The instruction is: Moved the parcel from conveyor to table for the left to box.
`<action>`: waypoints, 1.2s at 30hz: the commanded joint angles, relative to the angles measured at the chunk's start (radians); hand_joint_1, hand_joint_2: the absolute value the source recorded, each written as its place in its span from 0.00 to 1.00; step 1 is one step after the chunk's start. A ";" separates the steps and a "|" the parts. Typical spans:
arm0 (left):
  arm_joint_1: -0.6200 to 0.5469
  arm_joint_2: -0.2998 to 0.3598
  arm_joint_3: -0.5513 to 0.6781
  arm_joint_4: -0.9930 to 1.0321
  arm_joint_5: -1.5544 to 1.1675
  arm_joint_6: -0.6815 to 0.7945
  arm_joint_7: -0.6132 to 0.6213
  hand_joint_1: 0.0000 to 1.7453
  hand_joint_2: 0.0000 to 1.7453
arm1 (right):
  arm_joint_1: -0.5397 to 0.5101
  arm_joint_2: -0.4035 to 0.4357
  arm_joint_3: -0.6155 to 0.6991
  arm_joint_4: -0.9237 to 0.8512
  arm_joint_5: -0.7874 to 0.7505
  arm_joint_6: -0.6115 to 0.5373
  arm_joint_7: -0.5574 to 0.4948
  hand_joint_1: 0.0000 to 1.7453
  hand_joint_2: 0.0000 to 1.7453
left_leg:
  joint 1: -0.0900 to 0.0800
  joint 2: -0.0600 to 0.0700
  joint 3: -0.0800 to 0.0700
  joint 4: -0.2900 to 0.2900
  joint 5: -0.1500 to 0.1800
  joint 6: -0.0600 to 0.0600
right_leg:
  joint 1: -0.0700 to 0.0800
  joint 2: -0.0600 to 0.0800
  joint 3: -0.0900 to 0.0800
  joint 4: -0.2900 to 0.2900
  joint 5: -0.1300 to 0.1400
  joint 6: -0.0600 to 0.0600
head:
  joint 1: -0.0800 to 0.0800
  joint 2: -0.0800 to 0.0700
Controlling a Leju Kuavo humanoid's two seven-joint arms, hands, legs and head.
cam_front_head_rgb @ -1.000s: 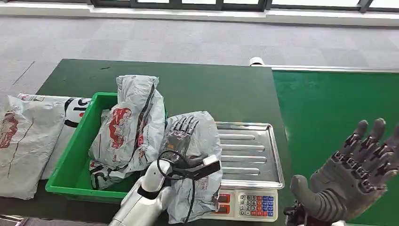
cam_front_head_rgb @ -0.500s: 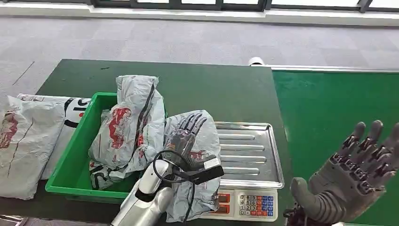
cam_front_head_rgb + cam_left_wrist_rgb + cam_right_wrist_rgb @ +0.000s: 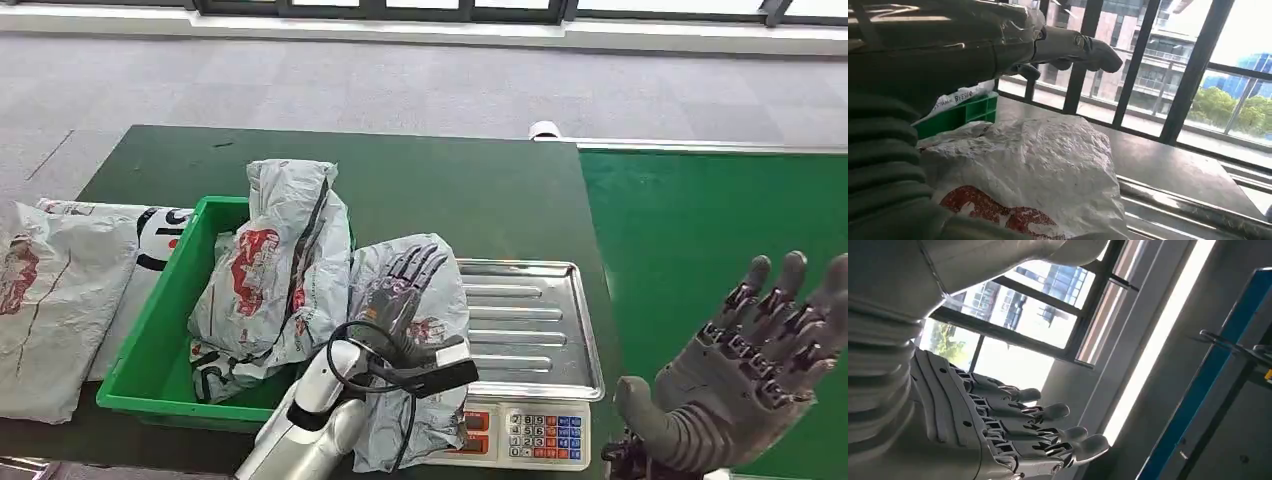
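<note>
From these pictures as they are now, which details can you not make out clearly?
- Head view: how far the left hand is above the parcel; the fingers are held out straight over it and the underside is hidden.
- Head view: the scale display, covered by the parcel.
- Head view: the keypad digits, too small.
- Head view: the green bin floor, hidden by the bagged parcels.
- Head view: the right hand, wrist cut off by the edge.

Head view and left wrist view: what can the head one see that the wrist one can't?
Head view alone: the right hand raised with fingers spread, the scale's keypad, the conveyor, and flat parcels left of the bin. Left wrist view alone: buildings outside. Both: the left hand over the grey parcel on the steel tray, beside the green bin.
</note>
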 commanded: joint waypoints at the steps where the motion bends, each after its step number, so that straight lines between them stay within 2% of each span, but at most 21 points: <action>1: -0.051 0.046 -0.107 0.058 0.067 -0.061 -0.047 0.00 1.00 | -0.059 -0.007 0.001 0.052 -0.010 0.028 0.011 0.00 1.00 | 0.001 0.001 0.001 -0.001 0.001 -0.001 | 0.001 0.000 0.000 -0.001 0.001 -0.001 | 0.000 0.000; 5: -0.112 0.039 -0.130 0.121 0.135 -0.108 -0.090 0.00 1.00 | -0.066 -0.002 -0.006 0.050 -0.011 0.028 0.010 0.00 1.00 | 0.001 0.000 0.001 -0.002 0.001 -0.001 | 0.001 0.000 0.001 -0.002 0.001 -0.001 | 0.000 0.000; 7: -0.194 -0.002 -0.140 0.279 0.154 -0.143 -0.075 0.00 1.00 | -0.073 0.000 -0.013 0.048 -0.007 0.037 0.021 0.00 1.00 | 0.001 0.000 0.001 -0.002 0.001 -0.001 | 0.001 -0.001 0.001 -0.003 0.002 -0.001 | 0.000 0.000; 10: -0.237 -0.027 -0.144 0.382 0.160 -0.127 -0.079 0.00 1.00 | -0.094 0.003 -0.019 0.059 -0.009 0.060 0.029 0.00 1.00 | 0.001 -0.003 0.000 -0.002 0.002 -0.001 | 0.001 -0.004 0.001 -0.003 0.001 0.000 | 0.000 0.000; 14: -0.213 -0.011 -0.153 0.354 0.164 -0.131 -0.075 0.00 1.00 | -0.146 0.015 -0.019 0.088 -0.006 0.089 0.043 0.00 1.00 | 0.001 0.003 0.003 -0.006 0.004 -0.002 | 0.001 0.002 0.002 -0.007 0.005 -0.001 | 0.000 0.000; 23: -0.226 -0.008 -0.132 0.397 0.181 -0.130 -0.056 0.00 1.00 | -0.183 0.024 -0.022 0.115 -0.006 0.110 0.051 0.00 1.00 | 0.000 0.002 0.001 -0.001 0.000 -0.001 | 0.000 0.002 0.000 -0.001 0.001 0.000 | 0.000 0.000; 30: -0.230 -0.002 -0.096 0.426 0.126 -0.053 0.038 0.00 1.00 | -0.189 0.028 -0.020 0.125 0.002 0.121 0.055 0.00 1.00 | 0.001 0.003 0.002 -0.002 0.001 -0.001 | 0.001 0.002 0.001 -0.001 0.002 0.000 | 0.000 0.000; 31: -0.216 0.004 -0.097 0.417 0.073 -0.027 0.098 0.00 1.00 | -0.186 0.027 -0.018 0.124 0.004 0.126 0.055 0.00 1.00 | 0.001 0.002 0.001 -0.001 0.001 -0.001 | 0.001 0.002 0.000 -0.001 0.001 0.000 | 0.000 0.000; 36: -0.195 0.008 -0.093 0.407 0.055 -0.026 0.101 0.00 1.00 | -0.185 0.026 -0.018 0.125 0.004 0.127 0.055 0.00 1.00 | 0.001 0.003 0.003 -0.003 0.001 -0.001 | 0.001 0.003 0.002 -0.002 0.002 -0.001 | 0.000 0.000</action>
